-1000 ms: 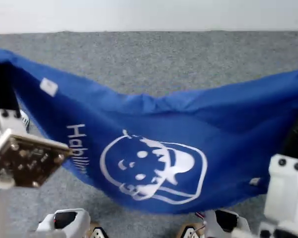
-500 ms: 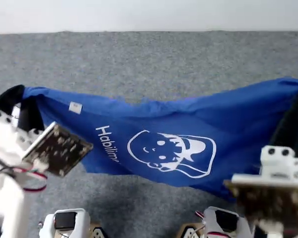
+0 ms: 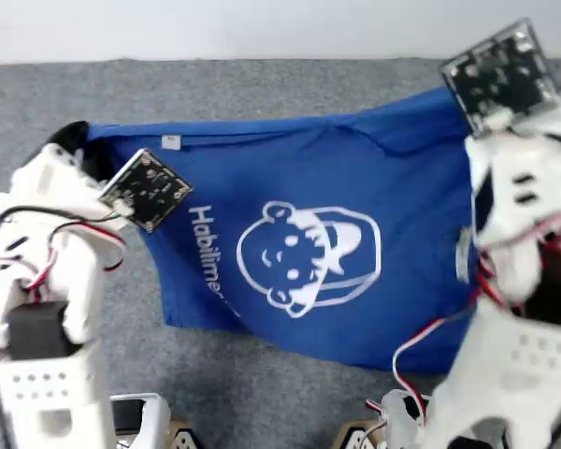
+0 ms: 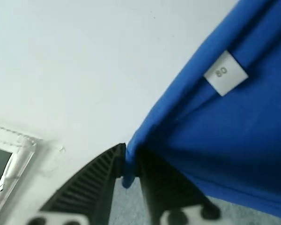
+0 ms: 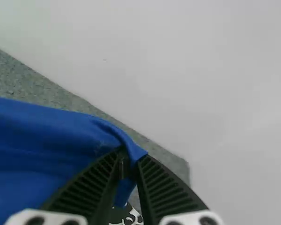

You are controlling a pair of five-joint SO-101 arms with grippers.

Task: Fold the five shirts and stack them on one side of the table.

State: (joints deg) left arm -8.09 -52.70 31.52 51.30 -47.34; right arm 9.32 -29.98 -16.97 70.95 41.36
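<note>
A blue shirt (image 3: 318, 253) with a white cartoon face print is stretched out above the grey table, print side up. My left gripper (image 4: 127, 164) is shut on one of the shirt's (image 4: 225, 136) corners, near a small white tag (image 4: 225, 74); in the high view that arm (image 3: 51, 243) stands at the left. My right gripper (image 5: 126, 171) is shut on another corner of the shirt (image 5: 42, 150); its arm (image 3: 519, 215) rises at the right and covers that edge of the cloth.
The grey carpeted table top (image 3: 262, 94) runs back to a white wall (image 3: 262, 28). Both arm bases (image 3: 136, 421) sit at the near edge. A white-framed object (image 4: 4, 159) shows beside the left gripper.
Both arms have swung inward and down, the right one also toward the far side, carrying the shirt with them. The hanging cloth has spread out flatter, and the print now lies farther back.
</note>
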